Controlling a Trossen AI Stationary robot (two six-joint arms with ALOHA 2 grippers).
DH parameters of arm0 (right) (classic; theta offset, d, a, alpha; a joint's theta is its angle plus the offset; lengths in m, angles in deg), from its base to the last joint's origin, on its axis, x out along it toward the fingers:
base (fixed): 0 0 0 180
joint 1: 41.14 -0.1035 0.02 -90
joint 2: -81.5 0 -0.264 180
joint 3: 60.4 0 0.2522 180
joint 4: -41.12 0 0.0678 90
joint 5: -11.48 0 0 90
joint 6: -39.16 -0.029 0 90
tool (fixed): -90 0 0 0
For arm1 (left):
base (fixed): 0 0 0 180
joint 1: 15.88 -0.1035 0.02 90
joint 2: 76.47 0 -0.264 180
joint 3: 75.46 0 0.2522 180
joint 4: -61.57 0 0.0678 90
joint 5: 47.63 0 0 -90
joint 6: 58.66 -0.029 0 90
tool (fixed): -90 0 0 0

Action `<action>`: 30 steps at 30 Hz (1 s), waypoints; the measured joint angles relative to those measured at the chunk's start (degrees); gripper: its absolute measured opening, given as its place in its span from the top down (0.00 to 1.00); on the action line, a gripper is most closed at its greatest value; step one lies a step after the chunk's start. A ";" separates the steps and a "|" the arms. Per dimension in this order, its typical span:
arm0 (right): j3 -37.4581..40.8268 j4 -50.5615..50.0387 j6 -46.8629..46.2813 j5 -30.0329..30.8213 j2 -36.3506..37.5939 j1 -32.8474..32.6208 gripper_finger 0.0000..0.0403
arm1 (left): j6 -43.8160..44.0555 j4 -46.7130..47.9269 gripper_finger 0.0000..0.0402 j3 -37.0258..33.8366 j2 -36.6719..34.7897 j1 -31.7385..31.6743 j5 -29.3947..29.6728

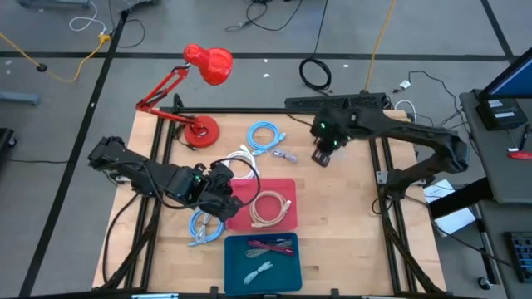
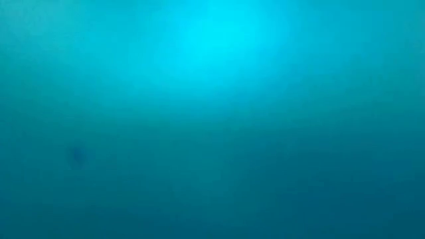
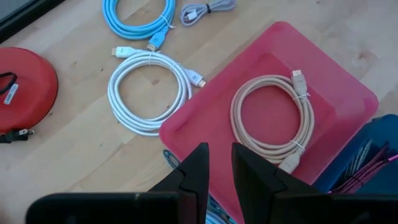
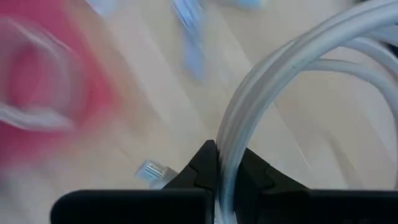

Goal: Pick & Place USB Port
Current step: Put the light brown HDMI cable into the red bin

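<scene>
The light wooden table (image 1: 349, 216) fills the centre of the high view. Near its upper left corner sits the round base of a red desk lamp (image 1: 200, 129). Right of that, toward upper centre, lies a coiled light-blue cable (image 1: 264, 136), with a small grey cable bundle (image 1: 287, 156) just beside it. At centre a coiled white cable (image 1: 242, 164) lies against a red tray (image 1: 287, 223). A blue tray (image 1: 293, 278) sits at the lower edge, and another blue cable (image 1: 202, 227) lies left of the trays.
</scene>
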 joint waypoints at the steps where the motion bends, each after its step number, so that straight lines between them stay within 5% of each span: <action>1: -1.02 0.21 -2.53 -0.69 0.76 -2.93 0.97 | -0.02 0.02 0.82 0.00 0.00 0.00 0.04; 7: -3.79 7.62 -18.48 -2.70 -2.65 -21.49 0.97 | -0.89 0.08 0.82 0.00 0.00 -0.07 0.48; 12: -5.79 17.89 -25.28 -4.56 -12.02 -30.52 0.97 | -1.03 0.20 0.82 0.00 0.00 -0.17 0.46; 24: -26.15 20.21 -21.88 -4.09 -31.75 -31.14 0.97 | -0.18 0.23 0.82 0.02 0.00 0.95 -0.67; 30: -29.11 20.79 -20.93 -5.67 -36.26 -30.41 0.97 | 0.97 1.24 0.82 0.02 -0.04 2.22 -1.29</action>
